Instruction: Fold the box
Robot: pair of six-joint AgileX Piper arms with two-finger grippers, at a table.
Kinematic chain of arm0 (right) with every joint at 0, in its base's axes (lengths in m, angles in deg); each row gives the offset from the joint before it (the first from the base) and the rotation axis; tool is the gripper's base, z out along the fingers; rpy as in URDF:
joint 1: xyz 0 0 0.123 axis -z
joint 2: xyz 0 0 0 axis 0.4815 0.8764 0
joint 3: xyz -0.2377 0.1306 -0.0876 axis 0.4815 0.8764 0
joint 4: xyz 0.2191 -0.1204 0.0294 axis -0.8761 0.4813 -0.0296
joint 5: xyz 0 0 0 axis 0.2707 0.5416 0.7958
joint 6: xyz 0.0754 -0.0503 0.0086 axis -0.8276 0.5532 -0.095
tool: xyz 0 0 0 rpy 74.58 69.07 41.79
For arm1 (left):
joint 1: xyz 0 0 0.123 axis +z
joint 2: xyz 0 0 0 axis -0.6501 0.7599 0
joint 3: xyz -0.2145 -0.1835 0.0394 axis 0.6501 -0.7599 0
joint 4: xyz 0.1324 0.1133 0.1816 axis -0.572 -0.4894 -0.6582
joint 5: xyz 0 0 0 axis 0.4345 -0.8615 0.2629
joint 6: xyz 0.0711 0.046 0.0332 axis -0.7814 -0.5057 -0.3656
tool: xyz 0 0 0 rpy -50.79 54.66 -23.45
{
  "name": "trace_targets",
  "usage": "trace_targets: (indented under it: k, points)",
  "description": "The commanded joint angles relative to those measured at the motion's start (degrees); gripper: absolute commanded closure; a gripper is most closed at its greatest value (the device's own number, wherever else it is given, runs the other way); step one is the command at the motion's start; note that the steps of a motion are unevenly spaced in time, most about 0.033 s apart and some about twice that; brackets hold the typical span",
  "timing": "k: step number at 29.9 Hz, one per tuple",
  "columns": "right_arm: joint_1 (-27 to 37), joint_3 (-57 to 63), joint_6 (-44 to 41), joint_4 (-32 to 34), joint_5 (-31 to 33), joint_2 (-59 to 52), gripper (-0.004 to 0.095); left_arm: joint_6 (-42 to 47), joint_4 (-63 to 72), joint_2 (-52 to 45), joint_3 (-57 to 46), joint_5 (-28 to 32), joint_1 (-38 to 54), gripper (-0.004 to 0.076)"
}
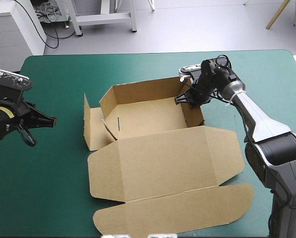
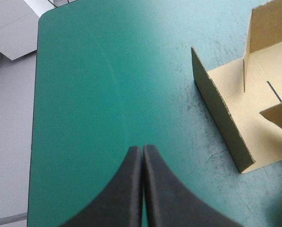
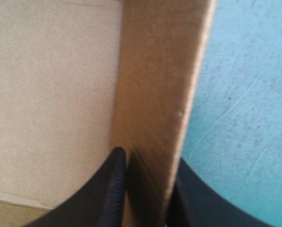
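Note:
The brown box (image 1: 152, 144) lies mid-table as an open tray, back and right walls raised, its lid flat toward the near edge. My right gripper (image 1: 187, 99) is at the tray's right wall (image 3: 155, 109), closing on the box: one black finger (image 3: 113, 189) inside the wall, the other outside. My left gripper (image 1: 51, 121) hovers over bare teal-green cover left of the box, its fingers (image 2: 131, 189) shut in a point with nothing between them. Ahead of it to one side stands the box's raised left flap (image 2: 221, 118).
The table's left edge (image 2: 34, 118) runs beside my left gripper, grey floor beyond it. The lid's rounded front flap (image 1: 172, 208) reaches almost to the table's near edge. Bare teal-green cover (image 1: 48, 173) spreads left of the box.

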Motion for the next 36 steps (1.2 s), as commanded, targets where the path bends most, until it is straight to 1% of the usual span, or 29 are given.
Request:
trace_targets:
  k: [1,7,11,12,14,17,21,24,27,29,31,36]
  points:
    - [1.00,-1.53,0.87,-0.77,-1.11,-2.99,0.0928,0.57,-0.36,-0.86,1.52,2.97,0.06,0.0734]
    - [1.66,-2.43,1.23,-0.75,-1.06,-3.57,0.0927,0.45,-0.36,-0.86,1.52,2.04,0.06,0.0734]
    - [3.74,-5.45,4.80,-2.40,2.29,-6.13,0.0927,0.91,-0.63,-0.86,1.52,2.04,0.06,0.0734]
    - [4.36,-5.72,5.43,-2.91,2.29,-7.23,0.0927,1.97,-0.63,-0.86,1.52,2.04,0.06,0.0734]
    - [6.32,-6.11,6.99,-5.18,2.29,-10.00,0.0927,2.82,-0.36,-0.86,1.52,2.04,0.06,0.0734]
    - [10.02,-6.11,11.59,-11.01,2.29,-14.03,0.0928,2.82,0.87,-0.45,1.52,2.04,0.06,0.0732]
    - [14.38,-6.11,14.73,-17.40,2.29,-18.91,0.0927,3.59,-0.11,1.33,1.52,0.73,0.06,0.0730]
    - [17.13,-6.11,15.66,-19.24,2.29,-22.46,0.0928,4.07,-0.10,3.40,1.52,0.26,1.70,0.0705]
    - [19.03,-6.11,17.00,-19.24,2.29,-25.23,0.0928,2.85,3.75,5.89,1.52,1.06,5.80,0.0706]
    - [20.17,-6.11,17.59,-19.24,2.29,-26.90,0.0928,-0.32,8.83,7.77,1.52,1.17,10.01,0.0706]
    - [21.18,-6.11,18.12,-19.24,2.29,-28.09,0.0928,-5.46,15.95,9.55,1.52,0.96,14.58,0.0706]
    - [23.32,-6.11,18.28,-19.15,2.29,-30.08,0.0928,-22.91,41.04,14.39,-0.84,-1.03,26.96,0.0706]
